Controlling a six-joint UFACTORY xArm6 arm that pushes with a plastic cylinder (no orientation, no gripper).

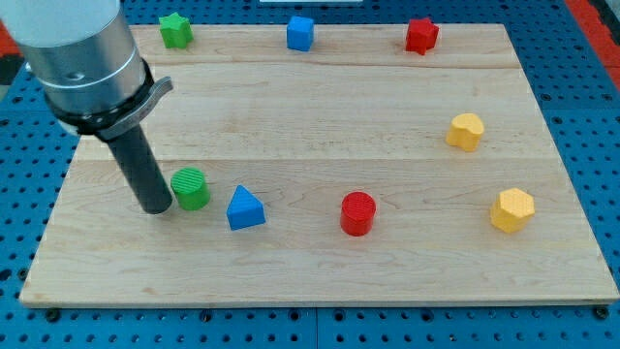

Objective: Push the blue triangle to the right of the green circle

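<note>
The arm comes in from the view's upper left, its grey metal cylinder tilted slightly, with the dark rod below it. My tip (156,207) rests down at the rod's lower end, at the view's left.

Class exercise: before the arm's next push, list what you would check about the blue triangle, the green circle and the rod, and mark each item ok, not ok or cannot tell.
1. Blue triangle already on the green circle's right side: ok.
2. The two blocks apart, not touching: ok.
3. My tip near the triangle: not ok; it is left of the circle.
4. Tip clear of the circle: cannot tell, they look almost touching.
5. Red cylinder away from the triangle: ok.
</note>
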